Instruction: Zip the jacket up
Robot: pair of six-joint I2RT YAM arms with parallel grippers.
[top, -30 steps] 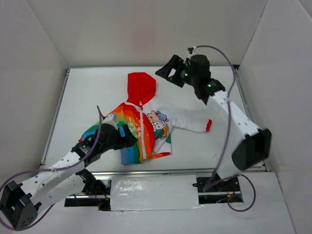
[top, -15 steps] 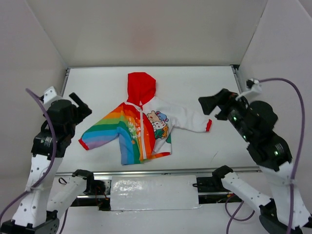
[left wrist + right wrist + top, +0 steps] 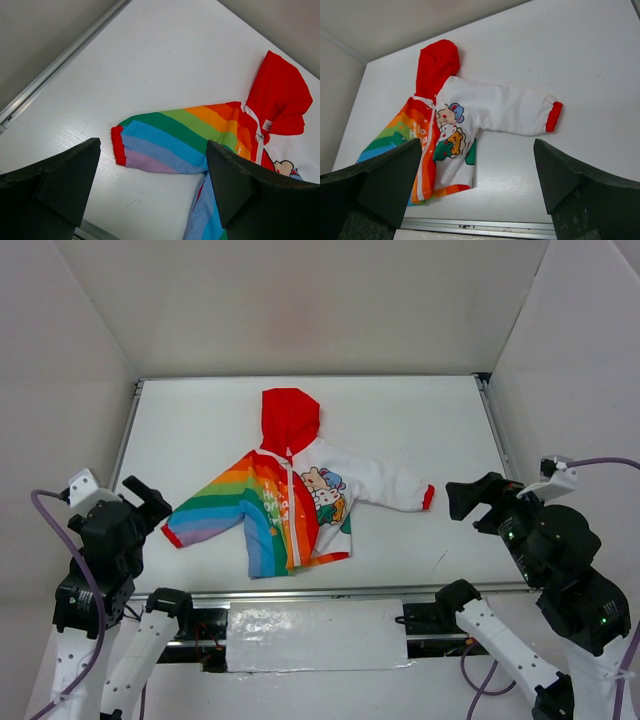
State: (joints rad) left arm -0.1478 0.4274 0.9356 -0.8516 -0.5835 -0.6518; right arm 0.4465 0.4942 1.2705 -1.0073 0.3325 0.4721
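The jacket (image 3: 300, 502) lies flat in the middle of the white table, red hood (image 3: 290, 418) pointing to the far side. Its rainbow half and sleeve (image 3: 170, 136) spread to the left, and the white cartoon half with its red cuff (image 3: 553, 116) to the right. A white zipper (image 3: 293, 515) runs down the front between the two halves. My left gripper (image 3: 145, 502) hangs open over the near left corner, clear of the rainbow cuff (image 3: 117, 145). My right gripper (image 3: 468, 498) hangs open at the near right, apart from the red cuff. Neither holds anything.
White walls enclose the table on three sides. Metal rails (image 3: 125, 455) run along the left and right edges, and another (image 3: 485, 227) along the near edge. A white taped panel (image 3: 315, 635) sits between the arm bases. Purple cables (image 3: 55, 540) loop by both arms.
Both arms have pulled back from the jacket to the near corners. The left gripper left the rainbow half, the right left the hood area. The rainbow sleeve now lies uncovered.
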